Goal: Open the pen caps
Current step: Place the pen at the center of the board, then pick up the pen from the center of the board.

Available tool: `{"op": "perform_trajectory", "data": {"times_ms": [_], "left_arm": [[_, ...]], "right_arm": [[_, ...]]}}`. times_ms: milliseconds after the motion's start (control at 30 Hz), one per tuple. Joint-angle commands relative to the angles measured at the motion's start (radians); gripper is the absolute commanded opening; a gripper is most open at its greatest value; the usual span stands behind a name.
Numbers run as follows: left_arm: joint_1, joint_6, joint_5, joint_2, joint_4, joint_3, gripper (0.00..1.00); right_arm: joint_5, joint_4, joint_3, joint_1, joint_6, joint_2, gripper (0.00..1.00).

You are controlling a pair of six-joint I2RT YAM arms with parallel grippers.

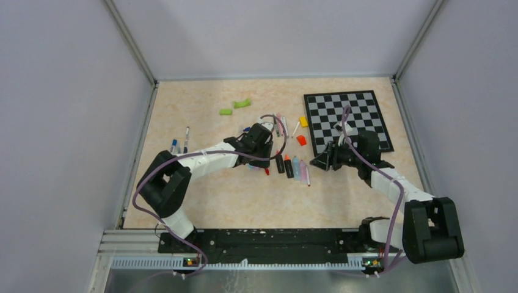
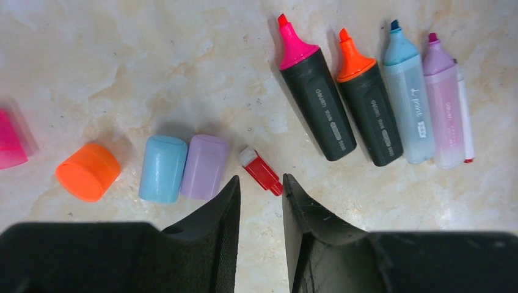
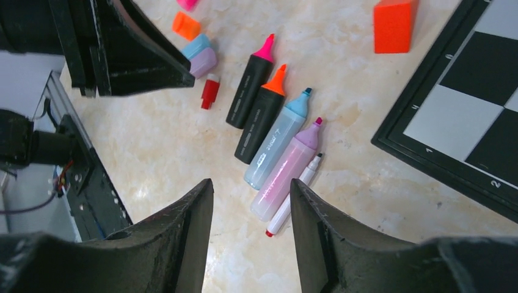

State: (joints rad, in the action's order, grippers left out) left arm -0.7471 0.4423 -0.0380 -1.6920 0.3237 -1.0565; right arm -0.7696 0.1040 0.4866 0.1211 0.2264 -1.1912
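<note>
Left wrist view: the red cap (image 2: 261,170) lies loose just left of the row of highlighters (image 2: 366,110). Farther from the row lie the purple cap (image 2: 204,166), the blue cap (image 2: 162,168) and the orange cap (image 2: 88,171). All four highlighters show bare tips, so I judge this cluster done. The thin white pen (image 2: 465,116) against the row's far side also looks uncapped.

My left gripper (image 2: 261,183) sits right at the red cap with its jaws a little apart and nothing between them. One finger may be brushing the cap, though I can't be sure at this angle. My right gripper (image 3: 251,186) hovers just right of the row, jaws apart and empty.

In the top view, more pens (image 1: 281,124) lie behind the row and two more (image 1: 180,141) lie well to its left. They are too small for me to tell whether they are capped.

I'd take those next. One gripper would pin a barrel while the other pinches only the cap and pulls straight along the pen's axis.
</note>
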Motion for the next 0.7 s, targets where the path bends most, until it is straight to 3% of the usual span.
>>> {"op": "perform_trajectory", "data": {"times_ms": [0,233,333,500,667], "left_arm": [[-0.002,-0.034,-0.011,0.128,-0.003,-0.006,0.34],[0.084,-0.205,-0.089,0.325,-0.026,0.115,0.41],[0.210,-0.266,-0.068,0.391,-0.043,0.167,0.47],[0.393,-0.341,-0.135,0.429,-0.074,0.216,0.70],[0.599,-0.367,-0.151,0.392,-0.076,0.222,0.73]], "right_arm": [[-0.142,-0.009,0.034,-0.012,-0.142,0.044,0.49],[-0.265,-0.115,0.082,-0.071,-0.310,0.076,0.52],[-0.273,-0.150,0.095,-0.079,-0.338,0.090,0.52],[-0.273,-0.179,0.108,-0.080,-0.364,0.095,0.52],[-0.273,-0.203,0.120,-0.080,-0.378,0.101,0.51]]}}
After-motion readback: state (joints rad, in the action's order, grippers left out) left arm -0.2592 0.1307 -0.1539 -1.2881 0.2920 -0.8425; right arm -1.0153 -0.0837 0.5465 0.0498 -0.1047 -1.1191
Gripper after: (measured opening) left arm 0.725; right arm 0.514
